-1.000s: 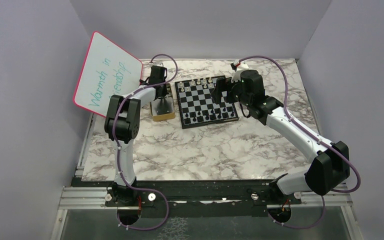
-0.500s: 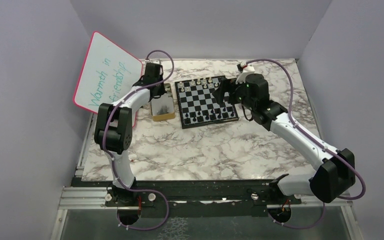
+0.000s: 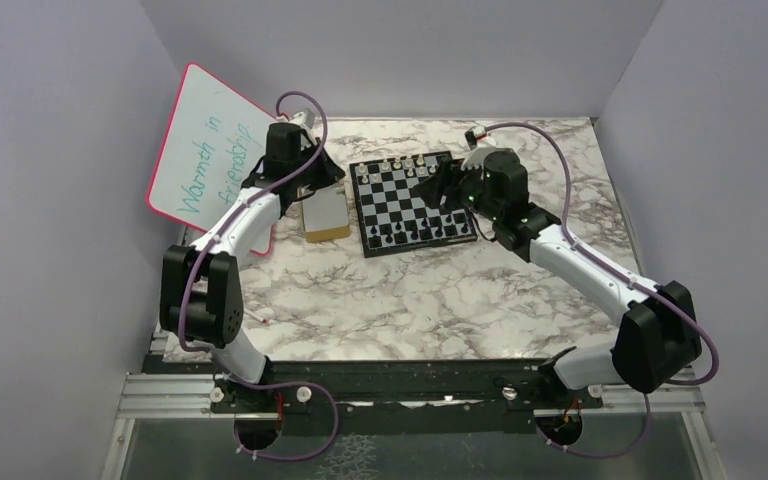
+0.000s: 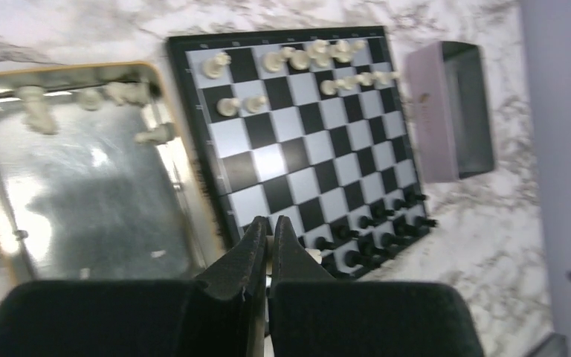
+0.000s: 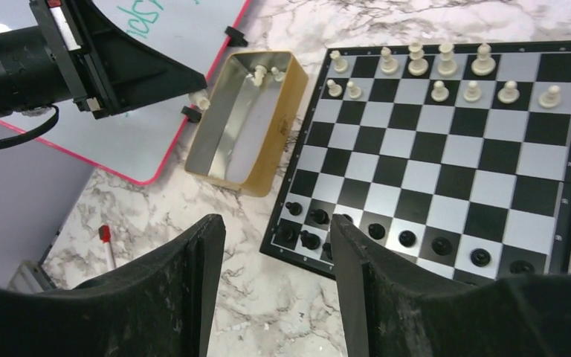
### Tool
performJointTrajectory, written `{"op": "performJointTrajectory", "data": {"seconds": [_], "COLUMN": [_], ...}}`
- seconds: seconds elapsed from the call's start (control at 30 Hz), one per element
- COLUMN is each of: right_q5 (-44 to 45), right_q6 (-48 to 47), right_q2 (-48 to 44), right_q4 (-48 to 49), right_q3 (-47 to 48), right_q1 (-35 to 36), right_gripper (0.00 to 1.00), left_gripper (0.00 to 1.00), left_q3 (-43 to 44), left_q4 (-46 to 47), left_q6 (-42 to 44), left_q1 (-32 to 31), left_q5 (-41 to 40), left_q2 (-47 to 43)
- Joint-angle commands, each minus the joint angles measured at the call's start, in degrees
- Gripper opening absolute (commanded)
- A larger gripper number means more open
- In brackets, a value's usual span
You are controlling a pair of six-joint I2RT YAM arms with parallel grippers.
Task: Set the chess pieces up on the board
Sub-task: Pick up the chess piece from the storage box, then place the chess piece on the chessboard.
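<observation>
The board (image 3: pixel 415 200) lies at the back of the marble table. White chess pieces (image 5: pixel 416 71) fill part of its two far rows and black chess pieces (image 5: pixel 386 234) stand along its near rows. My left gripper (image 4: pixel 269 222) hovers above the gap between the tin tray and the board, shut on a small white piece (image 5: pixel 202 99) that shows as a pale sliver between its fingers. My right gripper (image 5: pixel 275 223) hangs open over the board, with nothing between its fingers.
A gold-rimmed metal tray (image 3: pixel 327 215) left of the board (image 4: pixel 305 134) holds a few white pieces (image 4: pixel 33 108). A pink-edged whiteboard (image 3: pixel 210 160) leans at the far left. A grey box (image 4: pixel 453 111) sits to the right of the board. A red-capped marker (image 5: pixel 106 242) lies on the marble.
My left arm has risen out of the tray and moved toward the board with its jaws shut. My right gripper's jaws have narrowed from fully wide and shifted slightly over the board.
</observation>
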Motion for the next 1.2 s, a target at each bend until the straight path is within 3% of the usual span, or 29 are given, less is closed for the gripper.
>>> {"op": "performJointTrajectory", "data": {"seconds": [0.0, 0.4, 0.67, 1.0, 1.17], "right_q5": [-4.58, -2.52, -0.39, -0.12, 0.58], "right_q6": [0.54, -2.75, -4.46, -4.59, -4.38], "right_q2": [2.03, 8.80, 13.23, 16.49, 17.68], "right_q4": [9.78, 12.21, 11.81, 10.94, 10.66], "right_q3": [-1.39, 3.47, 6.50, 10.19, 11.33], "right_q1": [1.68, 8.40, 10.57, 11.53, 11.64], "right_gripper": [0.57, 0.49, 0.42, 0.45, 0.40], "left_gripper": [0.00, 0.03, 0.03, 0.03, 0.03], "left_q3": [-4.09, -14.43, -16.70, -18.04, -18.41], "left_q4": [6.86, 23.20, 24.59, 25.37, 25.73], "left_q6": [-9.59, -29.50, -31.92, -32.79, -33.47], "left_q1": [0.12, 0.12, 0.13, 0.14, 0.12], "left_q5": [13.55, 22.68, 23.56, 23.86, 23.78], "left_q2": [-3.38, -6.32, -7.66, -8.26, -8.94]}}
